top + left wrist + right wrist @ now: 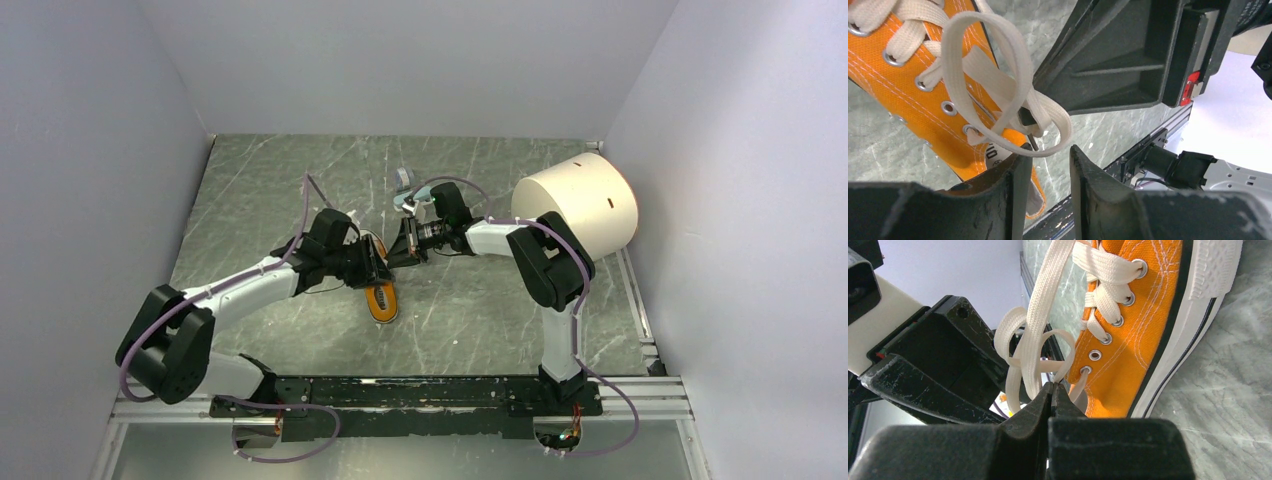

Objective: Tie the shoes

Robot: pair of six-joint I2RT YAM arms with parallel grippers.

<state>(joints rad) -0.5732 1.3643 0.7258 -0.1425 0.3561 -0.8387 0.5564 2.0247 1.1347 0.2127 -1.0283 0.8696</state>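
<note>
Orange shoe [381, 300] lies mid table [480, 310], between both arms. Right gripper [1051, 390] pressed shut, pinching lace [1040, 315]. Left gripper [1048, 152] spread a little, holding nothing. Lace loop [1019, 62] sits just ahead of its gap.

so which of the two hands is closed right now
The right hand: its fingers are pressed together, pinching the cream lace by the orange shoe. The left hand shows a clear gap between its fingers, with the lace looped just ahead.
</note>
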